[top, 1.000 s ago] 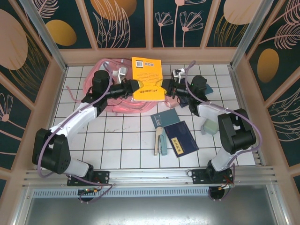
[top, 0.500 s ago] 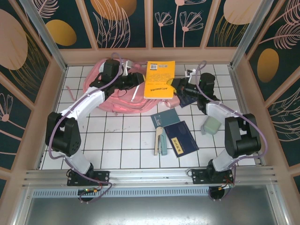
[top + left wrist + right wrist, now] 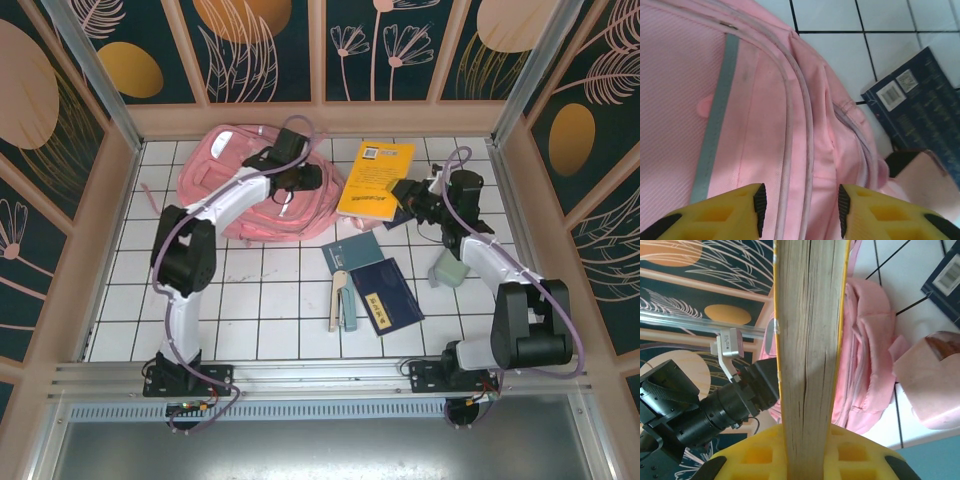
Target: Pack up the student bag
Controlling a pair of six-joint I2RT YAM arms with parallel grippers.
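Bag lies flat at the far left of the counter, pink, with a grey strip running down its front. My left claw hangs spread over its right side, with nothing between the pads. My right claw pinches a yellow book by its right edge, holding it just to the right of the pink fabric. Two blue books lie near the middle, closer to me.

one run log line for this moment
left gripper: open over student bag | right gripper: shut on yellow book | yellow book: not yet in student bag
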